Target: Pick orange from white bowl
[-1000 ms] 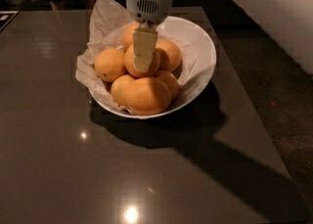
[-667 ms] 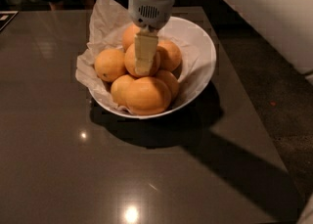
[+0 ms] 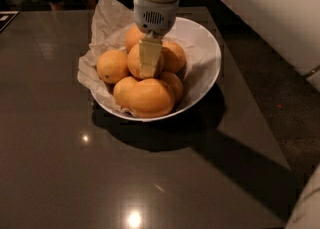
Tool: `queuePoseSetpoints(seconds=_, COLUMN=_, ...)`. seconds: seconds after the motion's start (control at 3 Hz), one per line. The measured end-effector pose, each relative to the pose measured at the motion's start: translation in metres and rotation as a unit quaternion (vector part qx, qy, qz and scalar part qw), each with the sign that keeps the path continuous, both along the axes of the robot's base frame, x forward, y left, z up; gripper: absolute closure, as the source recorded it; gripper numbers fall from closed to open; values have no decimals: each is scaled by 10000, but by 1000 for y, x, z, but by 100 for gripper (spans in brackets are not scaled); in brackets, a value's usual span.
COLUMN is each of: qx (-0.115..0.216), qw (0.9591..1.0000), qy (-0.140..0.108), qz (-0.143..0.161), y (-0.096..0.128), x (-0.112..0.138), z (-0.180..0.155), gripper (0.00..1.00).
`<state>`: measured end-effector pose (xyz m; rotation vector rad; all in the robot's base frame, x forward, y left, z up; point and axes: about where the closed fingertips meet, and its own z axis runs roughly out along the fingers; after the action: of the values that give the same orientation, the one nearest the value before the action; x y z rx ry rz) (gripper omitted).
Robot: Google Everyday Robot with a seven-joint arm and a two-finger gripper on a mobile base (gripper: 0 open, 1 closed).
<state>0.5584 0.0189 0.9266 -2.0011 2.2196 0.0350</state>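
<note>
The white bowl [image 3: 202, 58] stands on the dark table, lined with crumpled white paper [image 3: 107, 18] and holding a pile of several oranges. My gripper [image 3: 148, 68] hangs straight down from the top of the view onto the pile. Its pale yellow tip lies against the front of the top middle orange [image 3: 134, 62]. Other oranges lie around it: one at the left [image 3: 112, 66], one at the right [image 3: 174, 56], and a larger one at the front [image 3: 150, 98]. Part of the top orange is hidden by the gripper.
The glossy dark table [image 3: 75, 173] spreads to the front and left of the bowl. Its right edge [image 3: 250, 98] runs diagonally, with dark floor beyond. A pale part of my arm shows at the upper right. A pale part shows at the lower right corner [image 3: 307, 208].
The gripper stays on the top orange with hardly any shift. The bowl and the oranges have not moved.
</note>
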Motion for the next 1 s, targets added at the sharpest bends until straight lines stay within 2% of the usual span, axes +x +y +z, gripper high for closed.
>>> queuePoseSetpoints(seconds=0.33, qx=1, qw=10000, qy=-1, qz=-1, y=0, x=0, z=0, gripper=73)
queuePoseSetpoints(seconds=0.67, qx=201, qw=9997, qy=-151, qz=67, y=2, x=-1, z=5, gripper=96)
queuePoseSetpoints(seconds=1.0, qx=722, qw=9957, qy=-506, qz=272, y=-4, x=-26, z=28, gripper=100)
